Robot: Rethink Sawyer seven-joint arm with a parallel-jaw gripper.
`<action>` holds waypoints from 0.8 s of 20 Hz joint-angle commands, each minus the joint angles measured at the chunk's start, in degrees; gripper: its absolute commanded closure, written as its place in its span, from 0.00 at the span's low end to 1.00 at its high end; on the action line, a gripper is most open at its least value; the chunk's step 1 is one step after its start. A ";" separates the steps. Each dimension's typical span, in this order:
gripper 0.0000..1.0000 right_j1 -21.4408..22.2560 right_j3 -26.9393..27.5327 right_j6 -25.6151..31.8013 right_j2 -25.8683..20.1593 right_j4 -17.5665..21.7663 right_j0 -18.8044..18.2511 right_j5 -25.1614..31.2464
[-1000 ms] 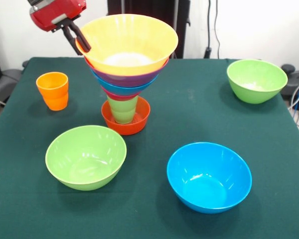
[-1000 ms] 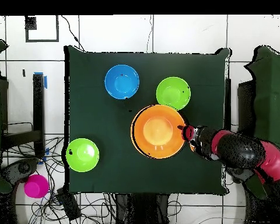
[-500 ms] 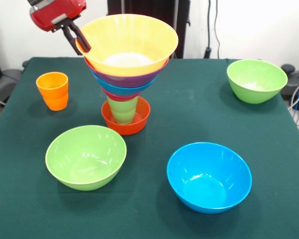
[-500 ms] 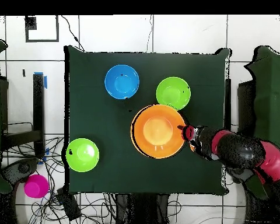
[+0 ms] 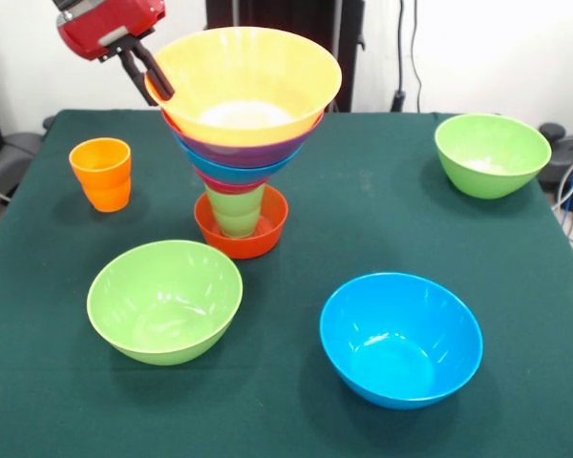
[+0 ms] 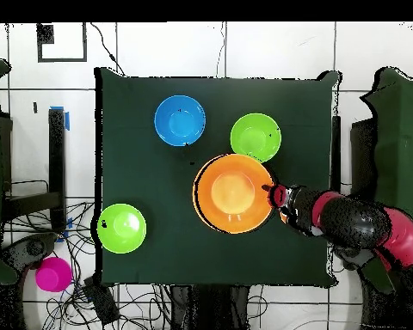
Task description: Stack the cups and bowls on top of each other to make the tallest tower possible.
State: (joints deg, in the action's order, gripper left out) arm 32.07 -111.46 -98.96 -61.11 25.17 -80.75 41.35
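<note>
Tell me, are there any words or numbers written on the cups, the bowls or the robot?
None can be read.
The tower, the orange cup, the loose green bowls and the blue bowl are plain, with no print.
The gripper and its red housing show no readable label.

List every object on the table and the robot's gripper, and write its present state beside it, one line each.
Gripper: fingers shut on the large yellow plastic bowl's rim.
Large yellow plastic bowl: upright, topmost on the tower.
Tower: standing, widening upward, light green cup as its stem in a small red-orange bowl.
Orange plastic cup: upright, loose, unstacked.
Two lime green bowls: upright, empty, loose.
Blue plastic bowl: upright, empty, loose.
</note>
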 commanded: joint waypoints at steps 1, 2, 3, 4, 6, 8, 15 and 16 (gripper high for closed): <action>1.00 0.08 0.70 5.35 0.40 1.73 3.01 0.15; 1.00 0.07 0.74 5.35 0.43 1.75 3.03 0.16; 1.00 0.12 0.70 5.33 0.44 1.74 3.00 0.18; 1.00 0.10 0.71 5.31 0.46 1.77 3.04 0.14; 1.00 0.06 0.72 5.30 0.47 1.78 3.08 0.11; 1.00 0.16 0.63 5.17 0.52 1.78 3.07 0.08; 1.00 0.18 0.26 5.00 0.50 1.64 2.87 0.09; 1.00 0.13 0.28 4.98 0.49 1.62 2.91 0.06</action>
State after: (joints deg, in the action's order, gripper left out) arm 32.07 -111.46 -98.96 -61.11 25.17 -80.75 41.35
